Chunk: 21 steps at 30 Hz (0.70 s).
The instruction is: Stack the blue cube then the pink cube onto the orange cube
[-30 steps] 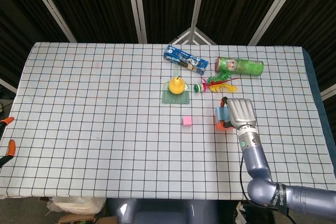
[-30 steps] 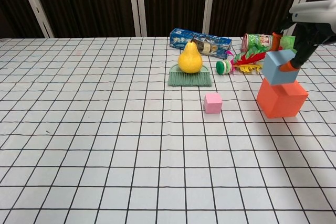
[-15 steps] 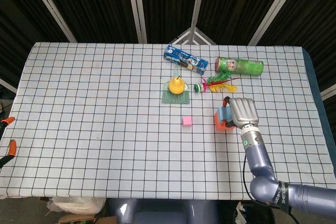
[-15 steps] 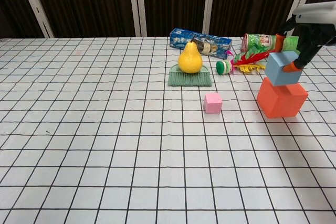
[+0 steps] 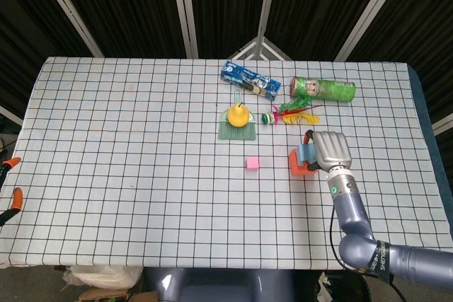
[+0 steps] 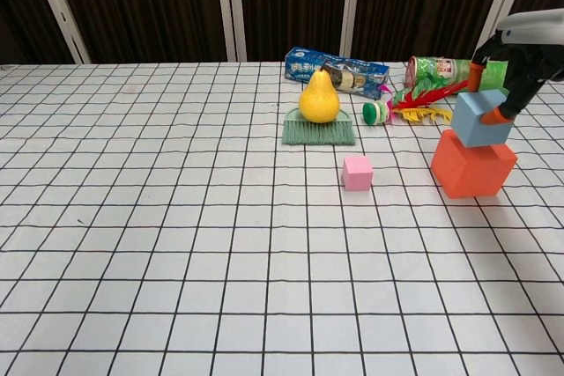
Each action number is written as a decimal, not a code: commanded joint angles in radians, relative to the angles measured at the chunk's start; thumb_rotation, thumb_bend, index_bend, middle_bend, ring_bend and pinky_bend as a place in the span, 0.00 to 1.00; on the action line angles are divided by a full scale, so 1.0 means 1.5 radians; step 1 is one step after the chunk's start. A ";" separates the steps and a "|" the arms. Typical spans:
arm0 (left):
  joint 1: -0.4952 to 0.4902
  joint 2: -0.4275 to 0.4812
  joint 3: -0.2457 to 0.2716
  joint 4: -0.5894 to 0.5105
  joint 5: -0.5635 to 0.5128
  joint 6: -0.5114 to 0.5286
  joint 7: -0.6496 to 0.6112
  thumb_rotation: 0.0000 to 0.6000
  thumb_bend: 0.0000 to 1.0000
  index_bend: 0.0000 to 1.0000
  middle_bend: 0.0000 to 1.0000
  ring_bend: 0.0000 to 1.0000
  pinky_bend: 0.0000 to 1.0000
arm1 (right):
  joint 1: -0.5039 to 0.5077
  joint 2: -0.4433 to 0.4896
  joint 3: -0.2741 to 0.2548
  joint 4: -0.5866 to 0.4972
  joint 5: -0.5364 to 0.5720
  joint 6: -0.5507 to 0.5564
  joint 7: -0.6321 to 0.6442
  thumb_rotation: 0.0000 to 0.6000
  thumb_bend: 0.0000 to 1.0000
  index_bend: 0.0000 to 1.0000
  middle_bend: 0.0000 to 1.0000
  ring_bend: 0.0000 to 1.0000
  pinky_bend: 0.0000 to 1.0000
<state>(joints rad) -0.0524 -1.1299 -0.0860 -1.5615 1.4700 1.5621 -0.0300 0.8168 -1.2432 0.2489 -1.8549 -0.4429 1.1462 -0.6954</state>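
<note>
The orange cube (image 6: 471,170) (image 5: 298,165) stands on the table at the right. The blue cube (image 6: 480,119) (image 5: 306,153) sits tilted on top of it, toward its right side. My right hand (image 6: 520,59) (image 5: 331,150) pinches the blue cube from the right with orange-tipped fingers (image 6: 495,116). The small pink cube (image 6: 357,173) (image 5: 252,163) lies on the cloth left of the orange cube. My left hand is visible only at the left edge of the head view.
A yellow pear (image 6: 319,98) rests on a green brush (image 6: 318,132) behind the pink cube. Further back lie a blue snack packet (image 6: 337,70), a green can (image 6: 438,69), a feathered toy (image 6: 414,103) and a small green-white ball (image 6: 374,113). The checked tablecloth (image 6: 159,217) stretches leftward.
My right hand has carried the blue cube a little to the right, so it now sits more over the orange cube's right part. The pink cube has not moved.
</note>
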 commanded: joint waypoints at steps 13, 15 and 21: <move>0.001 0.000 -0.001 0.000 -0.001 0.001 0.002 1.00 0.58 0.18 0.06 0.00 0.00 | 0.005 -0.004 -0.010 0.018 -0.003 -0.008 0.020 1.00 0.39 0.49 1.00 1.00 0.93; 0.001 0.000 -0.001 0.000 -0.001 0.001 0.002 1.00 0.58 0.18 0.06 0.00 0.00 | 0.006 -0.005 -0.012 0.020 -0.002 -0.010 0.021 1.00 0.39 0.49 1.00 1.00 0.93; 0.000 -0.001 -0.001 0.000 -0.003 -0.001 0.004 1.00 0.58 0.18 0.06 0.00 0.00 | 0.007 -0.003 -0.014 0.021 -0.003 -0.011 0.024 1.00 0.39 0.49 1.00 1.00 0.93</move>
<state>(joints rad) -0.0517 -1.1316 -0.0881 -1.5614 1.4655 1.5610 -0.0240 0.8273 -1.2475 0.2275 -1.8230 -0.4474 1.1290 -0.6589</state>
